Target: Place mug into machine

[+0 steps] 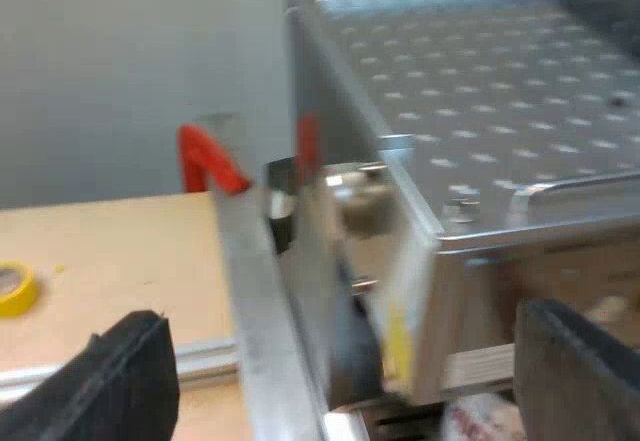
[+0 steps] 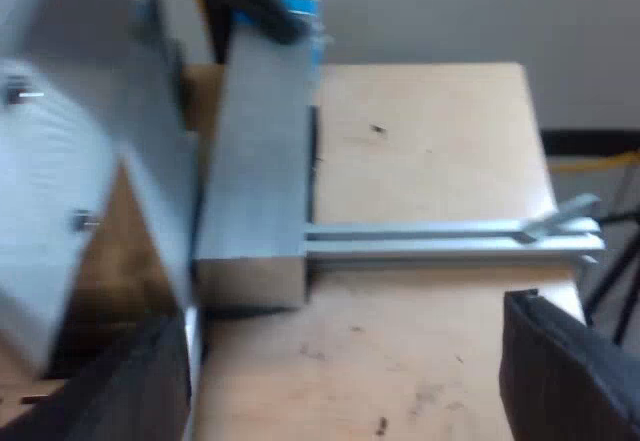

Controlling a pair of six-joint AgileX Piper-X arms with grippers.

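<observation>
My left gripper (image 1: 350, 396) is open, its two black fingers (image 1: 125, 376) spread wide with nothing between them. It hangs close in front of a corner of the espresso machine (image 1: 480, 91), whose perforated steel top and side panel face me. My right gripper (image 2: 345, 386) is also open and holds nothing. Its fingers (image 2: 570, 376) hover low over a wooden table (image 2: 430, 161), next to a grey metal block (image 2: 255, 161).
A red piece (image 1: 210, 159) stands beside the machine's corner; I cannot tell what it is. An aluminium rail (image 1: 250, 281) runs along the machine's side, and a yellow tape roll (image 1: 15, 289) lies on the tabletop. Another rail (image 2: 450, 236) leads from the block towards the table's edge. A screwed metal panel (image 2: 60, 181) stands close to the right gripper.
</observation>
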